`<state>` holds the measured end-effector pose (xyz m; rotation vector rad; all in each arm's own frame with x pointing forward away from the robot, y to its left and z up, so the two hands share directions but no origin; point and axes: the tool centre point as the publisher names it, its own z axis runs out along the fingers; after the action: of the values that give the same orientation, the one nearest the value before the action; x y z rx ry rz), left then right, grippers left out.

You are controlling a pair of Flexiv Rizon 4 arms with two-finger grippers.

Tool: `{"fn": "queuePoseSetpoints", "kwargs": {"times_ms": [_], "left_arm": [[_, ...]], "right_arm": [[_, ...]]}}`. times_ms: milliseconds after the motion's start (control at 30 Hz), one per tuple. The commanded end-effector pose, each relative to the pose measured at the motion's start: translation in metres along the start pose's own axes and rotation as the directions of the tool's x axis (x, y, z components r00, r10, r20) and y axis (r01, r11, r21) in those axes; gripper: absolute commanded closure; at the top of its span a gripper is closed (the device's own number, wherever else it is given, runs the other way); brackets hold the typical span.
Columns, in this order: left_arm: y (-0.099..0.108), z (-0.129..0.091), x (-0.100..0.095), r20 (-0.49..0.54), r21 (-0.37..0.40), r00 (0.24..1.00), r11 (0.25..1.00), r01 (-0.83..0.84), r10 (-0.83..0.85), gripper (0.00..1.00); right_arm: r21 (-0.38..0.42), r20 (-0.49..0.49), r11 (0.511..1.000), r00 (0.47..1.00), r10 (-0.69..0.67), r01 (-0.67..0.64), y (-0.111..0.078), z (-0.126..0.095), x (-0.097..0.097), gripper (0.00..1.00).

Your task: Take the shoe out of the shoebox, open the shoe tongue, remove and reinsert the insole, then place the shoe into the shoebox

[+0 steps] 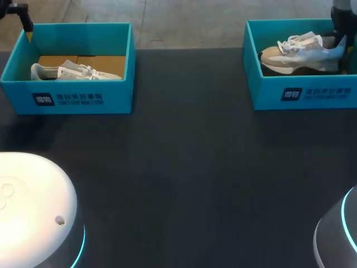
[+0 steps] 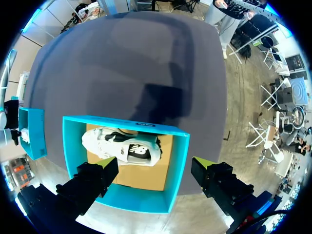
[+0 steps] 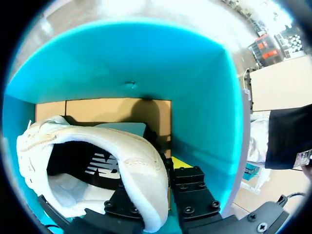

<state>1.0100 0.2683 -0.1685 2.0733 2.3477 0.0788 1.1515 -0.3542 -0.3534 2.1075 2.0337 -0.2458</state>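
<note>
Two teal shoeboxes stand at the back of the dark table. In the right shoebox lies a beige and white shoe, toe to the left. My right gripper is at its heel. In the right wrist view my right gripper is shut on the shoe's padded heel collar, one finger inside and one outside. The left shoebox holds a white shoe. My left gripper hangs open above the left shoebox, clear of the white shoe lying on the cardboard floor.
The dark table stretches in front of both boxes. The rounded white bases of my arms sit at the front left and front right corners. The right shoebox's teal walls stand close around the right gripper.
</note>
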Motion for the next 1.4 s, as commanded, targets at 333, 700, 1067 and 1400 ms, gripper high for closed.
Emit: {"fn": "queuePoseSetpoints", "kwargs": {"times_ms": [333,700,1067,1400], "left_arm": [[-0.002,0.000,0.000,-0.002,-0.002,1.000,1.000,0.000,0.000,0.00],[-0.002,0.000,0.000,-0.002,-0.002,1.000,1.000,0.000,0.000,0.00],[-0.002,0.000,0.000,-0.002,-0.002,1.000,1.000,0.000,0.000,0.00],[-0.002,0.000,0.000,-0.002,-0.002,1.000,1.000,0.000,0.000,0.00]], "right_arm": [[-0.036,0.046,0.999,0.999,0.011,-0.010,-0.009,-0.061,-0.021,1.00],[-0.061,0.098,0.998,0.995,0.004,0.002,-0.012,-0.120,-0.042,1.00],[-0.083,0.126,0.997,0.992,0.019,-0.008,-0.032,-0.182,-0.051,1.00],[-0.079,0.140,0.996,0.989,0.039,-0.028,-0.080,-0.229,-0.032,1.00]]}}
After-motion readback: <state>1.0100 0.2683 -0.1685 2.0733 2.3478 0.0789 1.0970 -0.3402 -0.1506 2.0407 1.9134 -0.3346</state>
